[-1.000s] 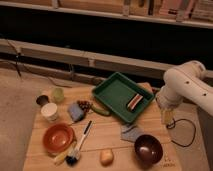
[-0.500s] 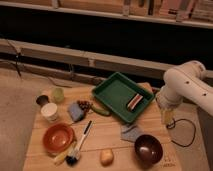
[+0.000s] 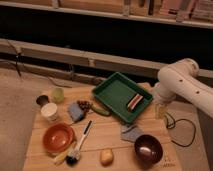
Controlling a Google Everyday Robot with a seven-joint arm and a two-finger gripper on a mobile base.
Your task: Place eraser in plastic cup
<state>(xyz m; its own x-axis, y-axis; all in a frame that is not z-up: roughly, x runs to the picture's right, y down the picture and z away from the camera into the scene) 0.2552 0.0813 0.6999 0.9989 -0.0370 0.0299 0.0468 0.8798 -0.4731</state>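
Dim room w/ a dark wall and a ledge behind, concrete floor at left. In front is a wooden table [image 3: 107,137], seen from above at an angle.

A green tray [image 3: 116,90] sits at the table's back centre-right, turned diagonally. The eraser [image 3: 134,101] lies flat inside it, near the tray's right corner; red and pale stripes are visible.

My arm [image 3: 184,82], white and bulky, comes in from the right. The gripper [image 3: 159,109] hangs pointing down just beside the tray's right corner, above the table's right edge, apart from the eraser. I can't tell whether it's clenched or released; it carries nothing I can see.

Far left of the table, well apart from the tray: a pale green cup [image 3: 58,95], a small dark cup [image 3: 42,100] and a white cup [image 3: 50,111], grouped close.

Other items: a blue-grey pad [image 3: 75,111] near the cups, a dark cluster [image 3: 85,105] and a green long veg [image 3: 100,110] btwn pad and tray. Front left, an orange bowl [image 3: 58,137] w/ a brush [image 3: 80,146] beside it. Front centre, a yellowish round item [image 3: 106,156]. A grey-blue folded cloth [image 3: 131,133] touches a dark brown bowl [image 3: 148,149] at front right. A black cable [image 3: 176,131] loops off the right side.
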